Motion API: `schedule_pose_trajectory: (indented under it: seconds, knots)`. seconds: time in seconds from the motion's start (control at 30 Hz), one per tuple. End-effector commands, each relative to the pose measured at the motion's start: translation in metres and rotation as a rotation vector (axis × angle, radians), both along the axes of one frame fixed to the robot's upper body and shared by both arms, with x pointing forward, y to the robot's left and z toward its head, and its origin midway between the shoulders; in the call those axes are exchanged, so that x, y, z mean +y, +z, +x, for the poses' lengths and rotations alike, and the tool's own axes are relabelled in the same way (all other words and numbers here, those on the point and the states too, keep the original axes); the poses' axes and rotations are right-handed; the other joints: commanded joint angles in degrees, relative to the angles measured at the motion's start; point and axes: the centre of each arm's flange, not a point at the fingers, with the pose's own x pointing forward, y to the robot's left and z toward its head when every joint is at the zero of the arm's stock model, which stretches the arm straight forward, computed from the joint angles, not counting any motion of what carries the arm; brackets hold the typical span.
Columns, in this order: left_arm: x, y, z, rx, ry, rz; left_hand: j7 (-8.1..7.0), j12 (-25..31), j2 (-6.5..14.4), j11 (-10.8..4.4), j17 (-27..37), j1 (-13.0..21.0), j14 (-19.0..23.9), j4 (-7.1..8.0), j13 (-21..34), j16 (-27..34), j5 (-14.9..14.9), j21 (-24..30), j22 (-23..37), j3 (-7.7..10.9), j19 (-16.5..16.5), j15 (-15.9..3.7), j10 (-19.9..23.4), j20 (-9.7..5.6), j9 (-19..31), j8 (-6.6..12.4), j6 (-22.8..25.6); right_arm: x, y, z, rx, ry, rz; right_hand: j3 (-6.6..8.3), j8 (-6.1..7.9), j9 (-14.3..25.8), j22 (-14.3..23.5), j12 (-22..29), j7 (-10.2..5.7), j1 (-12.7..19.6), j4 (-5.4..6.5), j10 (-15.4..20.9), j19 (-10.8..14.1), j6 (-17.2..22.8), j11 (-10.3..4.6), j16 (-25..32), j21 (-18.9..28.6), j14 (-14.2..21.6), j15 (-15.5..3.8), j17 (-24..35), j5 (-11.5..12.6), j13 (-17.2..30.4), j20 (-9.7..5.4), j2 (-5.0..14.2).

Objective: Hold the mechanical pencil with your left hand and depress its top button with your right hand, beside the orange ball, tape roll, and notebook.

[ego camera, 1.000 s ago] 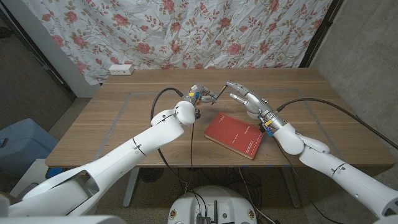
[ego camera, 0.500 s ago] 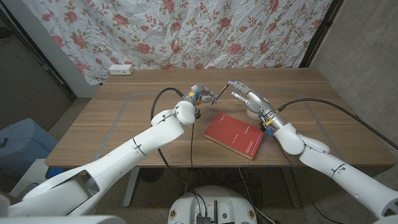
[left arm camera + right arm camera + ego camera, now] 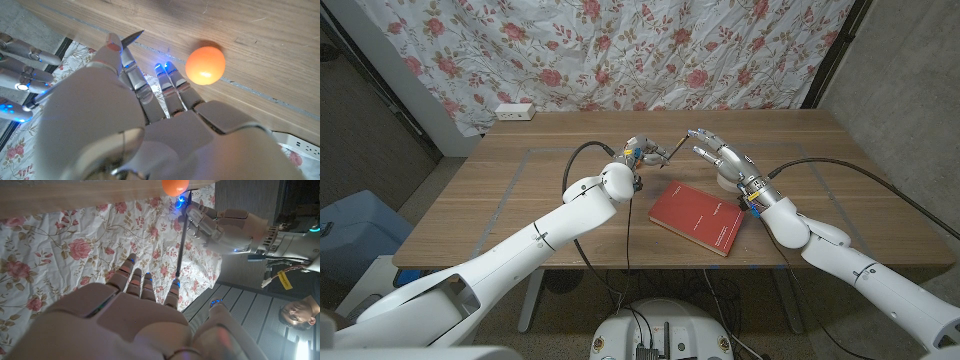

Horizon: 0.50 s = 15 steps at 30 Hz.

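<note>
My left hand (image 3: pixel 638 153) holds the thin dark mechanical pencil (image 3: pixel 666 152) up above the table's far middle, its free end pointing toward my right hand (image 3: pixel 725 160). In the right wrist view the pencil (image 3: pixel 181 245) runs from the left hand (image 3: pixel 220 225) to one of the right hand's fingertips (image 3: pixel 175 286), which meets its end. The right hand's other fingers are spread. The orange ball (image 3: pixel 205 65) lies on the wood below the left hand. A red notebook (image 3: pixel 698 217) lies in front of both hands. A pale roll (image 3: pixel 723 182), seemingly the tape, is half hidden under the right hand.
A white power strip (image 3: pixel 515 112) lies at the table's far left edge, with a floral curtain (image 3: pixel 650 50) behind. A person (image 3: pixel 295 312) is at the edge of the right wrist view. Bare wood (image 3: pixel 500 200) spreads across the table's left half.
My right hand has edged slightly, its fingertips settling closer to the pencil's end. The left hand and the pencil have stayed in place.
</note>
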Motion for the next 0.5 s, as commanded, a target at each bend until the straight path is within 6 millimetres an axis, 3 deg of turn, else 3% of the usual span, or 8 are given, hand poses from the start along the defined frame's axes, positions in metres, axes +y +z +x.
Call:
schedule_pose_trajectory:
  seconds: [0.03, 0.5]
  knots:
    - [0.0004, 0.0007, 0.0016, -0.002, -0.003, 0.002, 0.06, 0.3, 0.4, -1.23, 0.0, 0.3, 0.2, 0.04, 0.2, -0.2, 0.4, -0.1, 0.1, -0.13, -0.1, -9.10, 1.0, -4.63, 0.1, 0.30, 0.2, 0.0009, 0.0006, 0.0001, -0.001, 0.005, 0.005, 0.43, -0.22, 0.0, 0.2, 0.3, -0.13, 0.0, 0.10, 0.1, 0.2, 0.0, -0.14, 0.5, 0.4, 0.2, -0.08, 0.2, 0.4, 0.1, -0.19, 0.49]
    - [0.0020, 0.0025, 0.0020, -0.004, -0.005, 0.008, 0.06, 0.3, 0.5, -1.22, 0.0, 0.3, 0.2, 0.04, 0.2, -0.2, 0.4, 0.0, 0.1, -0.23, 0.0, -9.12, 1.0, -4.60, 0.1, 0.28, 0.2, 0.0057, -0.0026, -0.0001, 0.008, 0.009, 0.001, 0.51, -0.33, 0.0, 0.2, 0.3, -0.13, 0.0, 0.14, 0.0, 0.3, 0.0, -0.25, 0.6, 0.4, 0.2, -0.15, 0.2, 0.4, 0.1, -0.19, 0.45]
